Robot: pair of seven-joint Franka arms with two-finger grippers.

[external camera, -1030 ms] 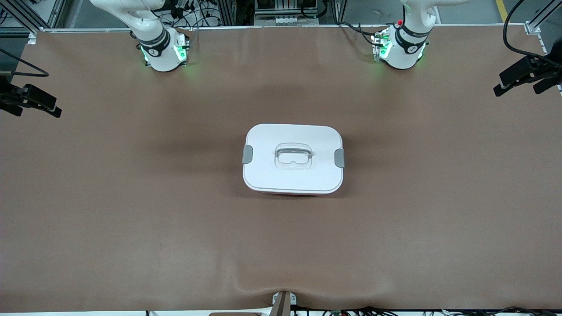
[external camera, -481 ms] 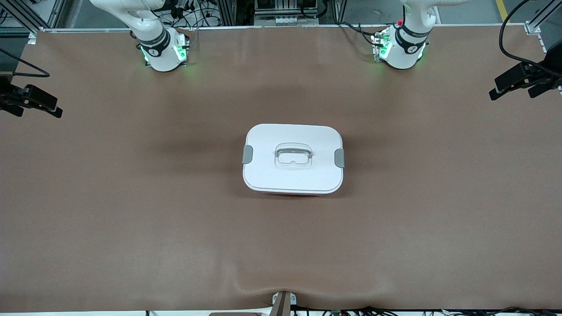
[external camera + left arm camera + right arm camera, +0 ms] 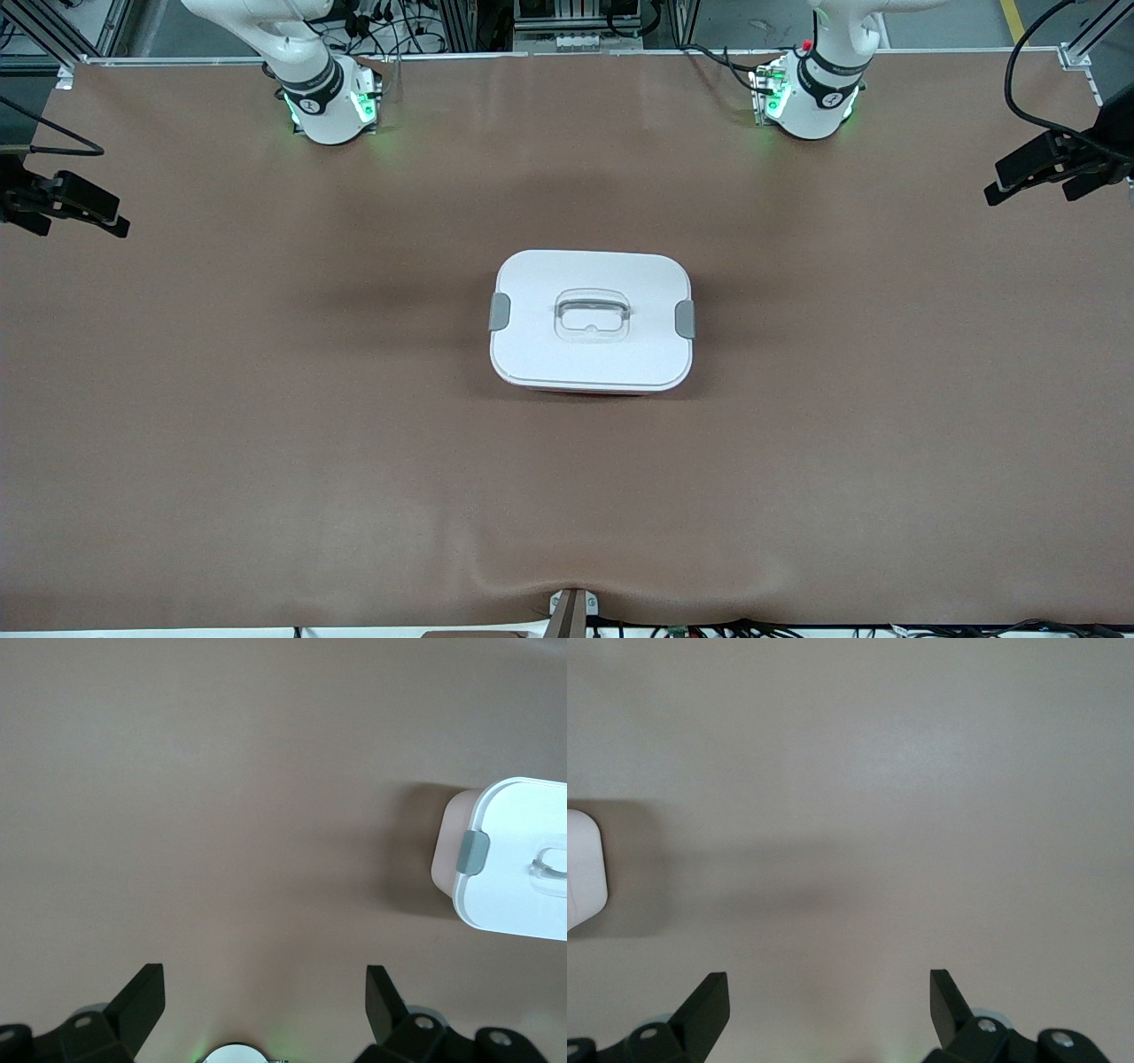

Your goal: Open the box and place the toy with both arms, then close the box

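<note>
The box (image 3: 591, 321) stands shut at the table's middle, its white lid on, with a grey clip (image 3: 500, 311) at the right arm's end and a grey clip (image 3: 685, 319) at the left arm's end. The clear handle (image 3: 592, 315) lies in the lid's centre. The toy is out of view. My left gripper (image 3: 1028, 193) hangs open and empty over the table's edge at the left arm's end. My right gripper (image 3: 81, 230) hangs open and empty over the edge at the right arm's end. The left wrist view shows the box (image 3: 518, 868) apart from the open gripper (image 3: 264, 992). The right wrist view shows a box corner (image 3: 583, 868) and the open gripper (image 3: 830, 997).
The brown table cover (image 3: 266, 425) is bare round the box. A small ridge in the cover (image 3: 571, 587) sits at the edge nearest the front camera. Both arm bases (image 3: 330, 102) (image 3: 808, 97) stand at the edge farthest from that camera.
My left gripper has drifted slightly toward the table's middle. My right gripper has shifted very slightly. The box has not moved.
</note>
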